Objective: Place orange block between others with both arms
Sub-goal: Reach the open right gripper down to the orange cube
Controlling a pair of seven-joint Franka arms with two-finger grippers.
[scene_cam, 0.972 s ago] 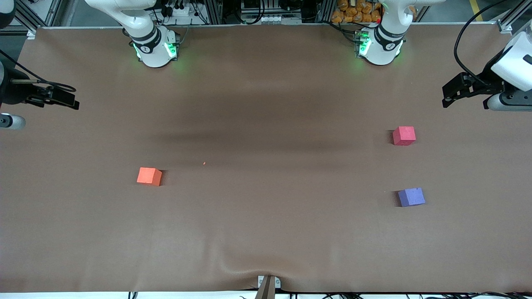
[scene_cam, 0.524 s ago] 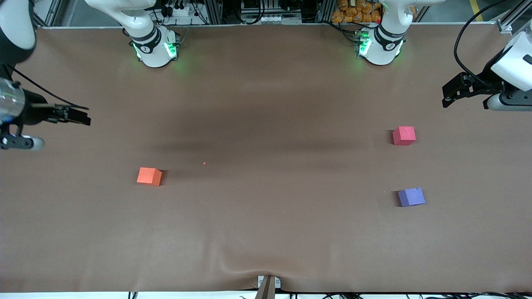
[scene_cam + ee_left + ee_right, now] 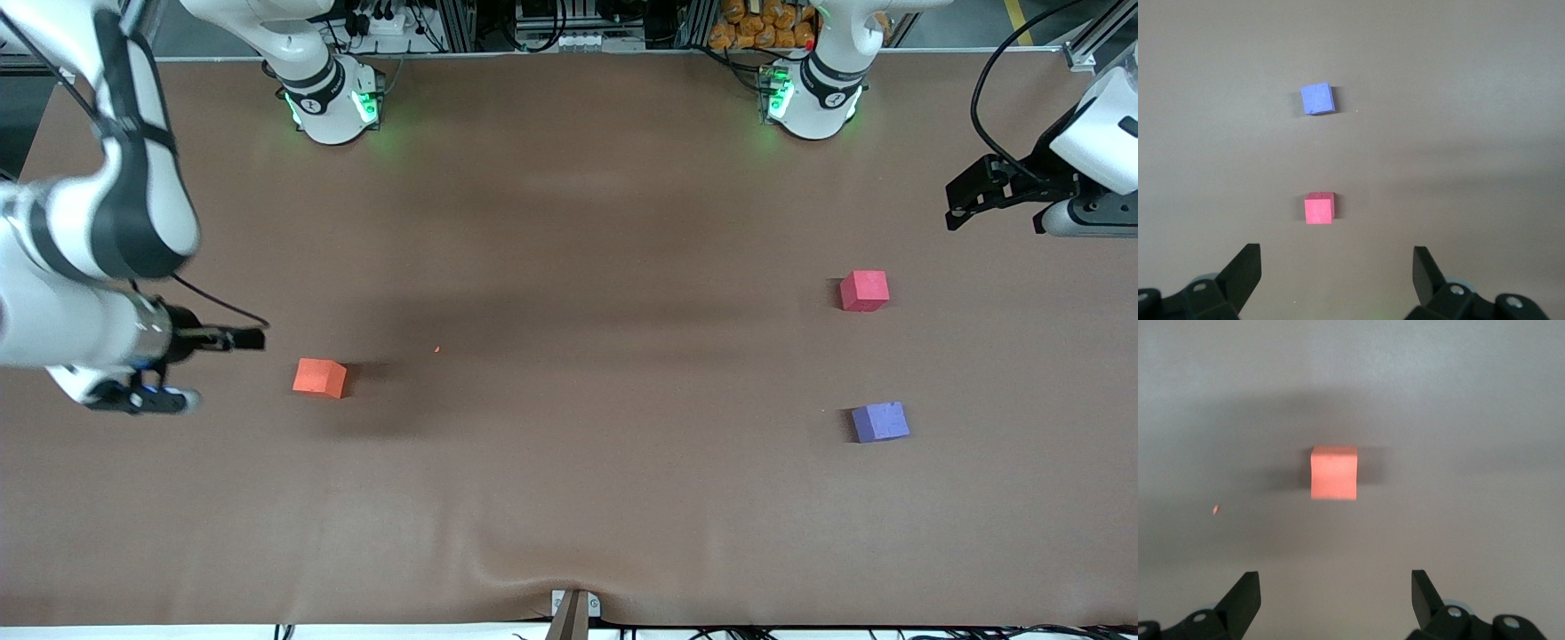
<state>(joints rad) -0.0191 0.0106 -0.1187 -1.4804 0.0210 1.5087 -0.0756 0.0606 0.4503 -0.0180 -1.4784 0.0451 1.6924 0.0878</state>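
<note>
The orange block (image 3: pixel 318 377) (image 3: pixel 1334 473) lies on the brown table toward the right arm's end. My right gripper (image 3: pixel 256 339) (image 3: pixel 1335 581) hangs open and empty over the table just beside it, its fingers pointing at the block without touching it. The others lie toward the left arm's end. The red-pink cube (image 3: pixel 864 291) (image 3: pixel 1319 207) is farther from the front camera than the purple-blue cube (image 3: pixel 880 421) (image 3: pixel 1317 99), and a gap of bare cloth separates them. My left gripper (image 3: pixel 953 206) (image 3: pixel 1337 257) waits open and empty over the table's edge at that end.
A tiny orange crumb (image 3: pixel 436 349) (image 3: pixel 1217 510) lies on the cloth near the orange block. The brown cloth (image 3: pixel 569 222) puckers at the front edge by a small bracket (image 3: pixel 573 609). The arm bases (image 3: pixel 331 102) (image 3: pixel 811 98) stand along the back edge.
My right arm has swung in from the table's end and come down toward the orange block. The left arm and all three cubes have not moved.
</note>
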